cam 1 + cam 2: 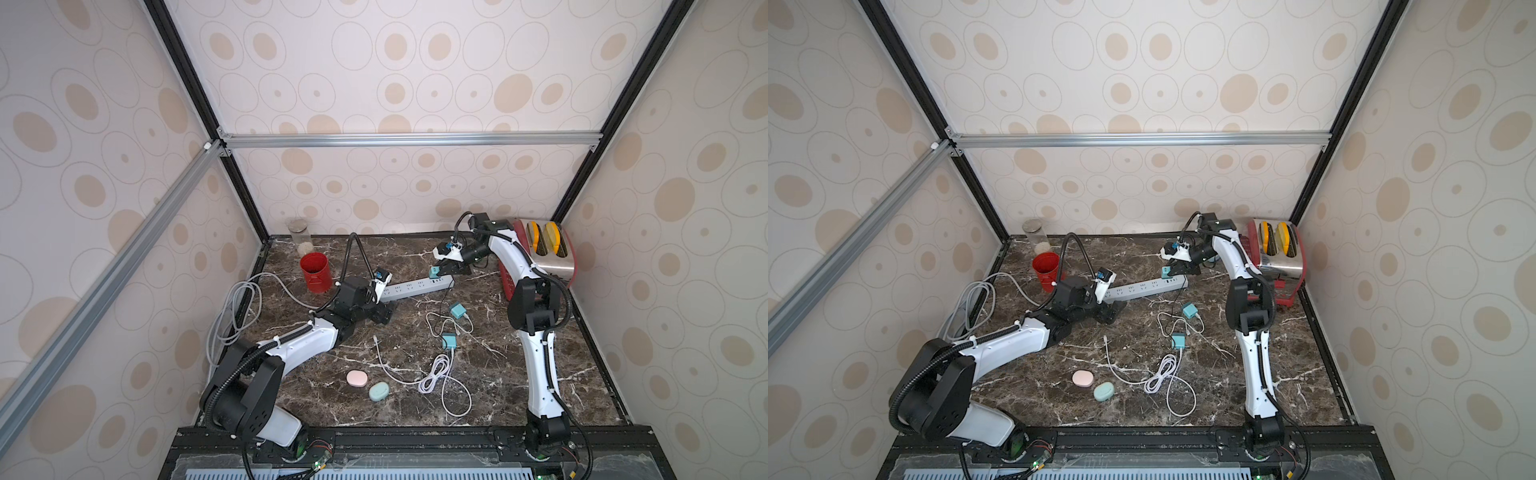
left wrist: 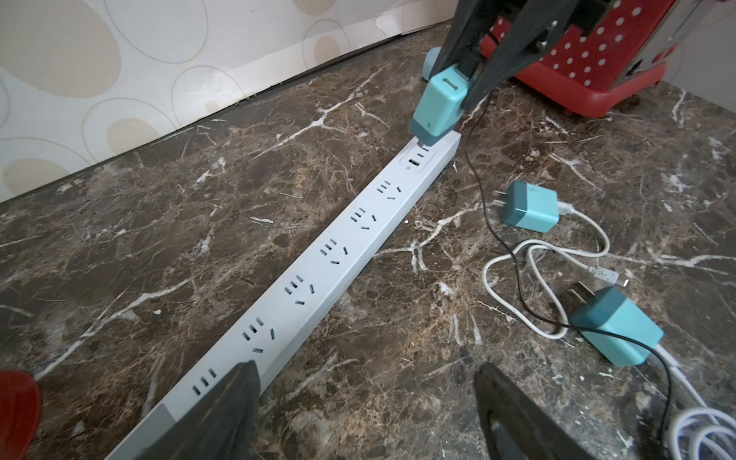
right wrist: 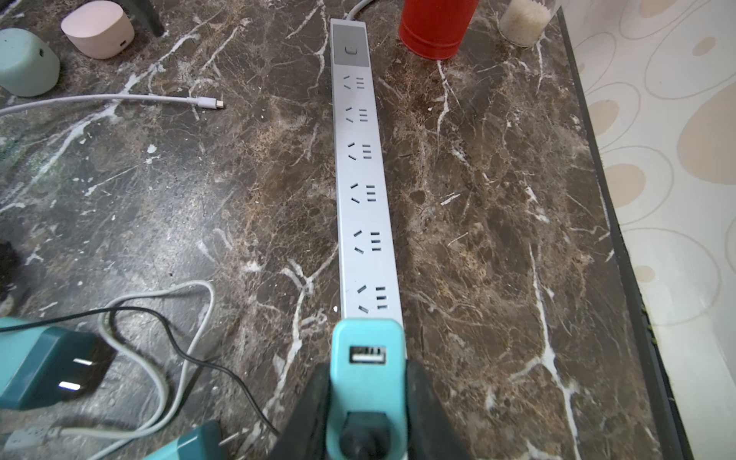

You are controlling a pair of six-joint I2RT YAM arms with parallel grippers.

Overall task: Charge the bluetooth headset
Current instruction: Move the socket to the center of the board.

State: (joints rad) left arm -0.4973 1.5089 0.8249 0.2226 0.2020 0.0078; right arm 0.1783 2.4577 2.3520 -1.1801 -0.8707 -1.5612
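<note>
The right tool (image 3: 368,382) grips a teal charger (image 2: 436,107) at the power strip (image 2: 318,271)'s USB end. The left tool (image 2: 365,368) stands open at its switch end.

power strip (image 1: 415,288) lies across the middle | charger (image 3: 366,358) in my right gripper (image 2: 454,88) at its right end | loose charger (image 1: 457,310) just before that end, another charger (image 1: 449,340) nearer me | earbud case (image 1: 357,378) beside second case (image 1: 379,391), front left | toaster (image 1: 548,249) back right
</note>
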